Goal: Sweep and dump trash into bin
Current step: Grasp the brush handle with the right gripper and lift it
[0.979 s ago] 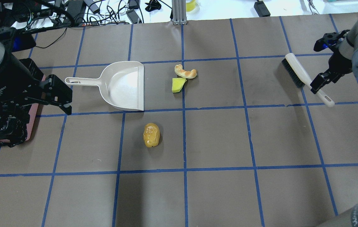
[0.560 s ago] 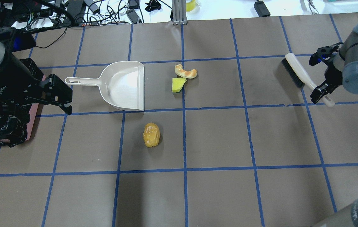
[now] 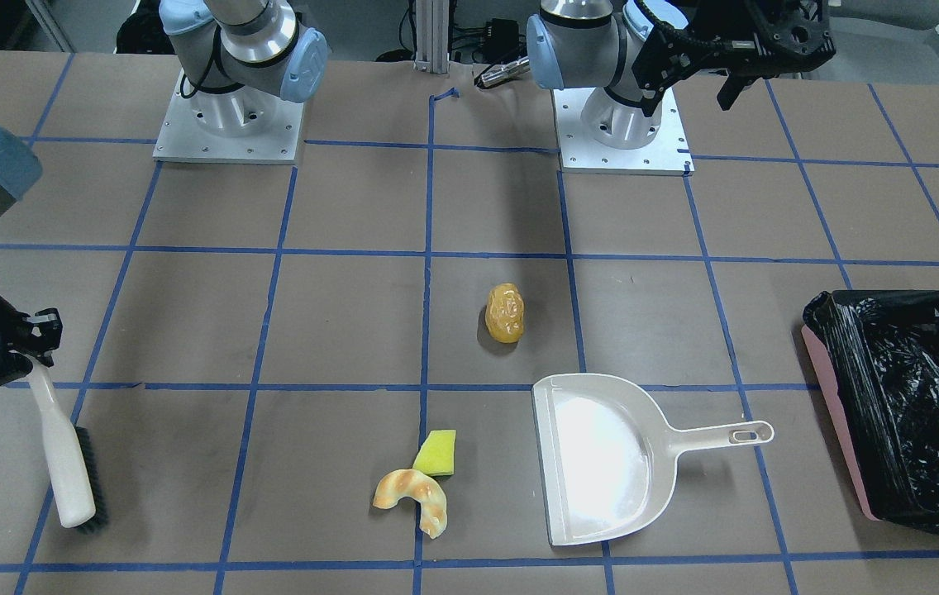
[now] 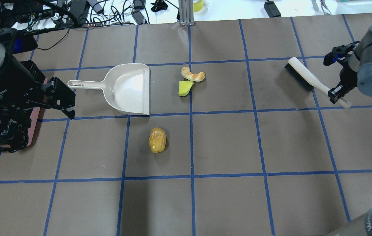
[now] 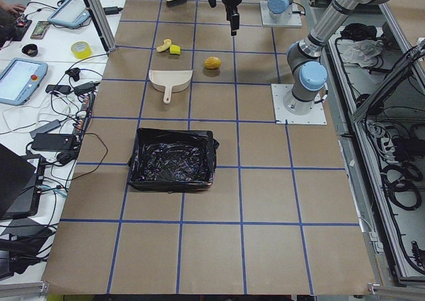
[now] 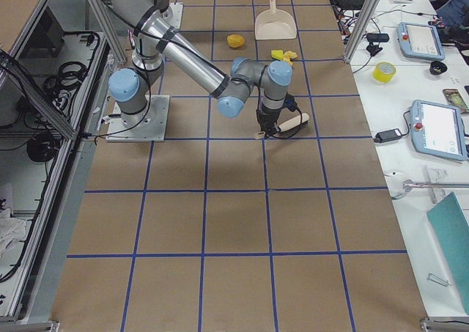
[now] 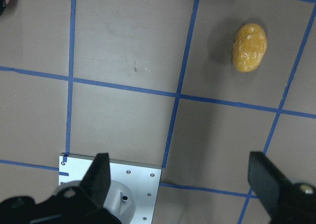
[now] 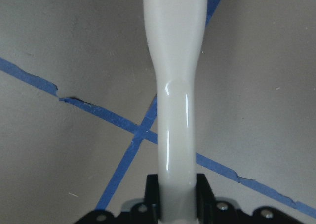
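The left arm carries the left claw (image 3: 687,92) raised above the bench near its left edge, fingers spread wide apart. The right arm extends toward the far right corner. The right claw (image 4: 335,92) sits low over the bench, clamped on a brush handle (image 4: 317,84).

Brush handle (image 8: 173,110) glossy plastic; bin liner (image 3: 916,397) crinkly glossy; table (image 4: 225,144) matt.

1. This is a robotics lab, not a home or a kitchen.
2. Two industrial arms are bolted through metal base plates (image 3: 279,145) onto a large table (image 4: 225,144). The table is covered with brown paper and divided into squares by blue tape (image 4: 191,147).
3. An aluminium frame post (image 4: 186,13) stands at the table edge.
4. White side benches carry teach pendants (image 6: 438,130), loose cables (image 4: 125,9), a power adapter (image 4: 272,8) and a yellow tape roll (image 6: 376,72).
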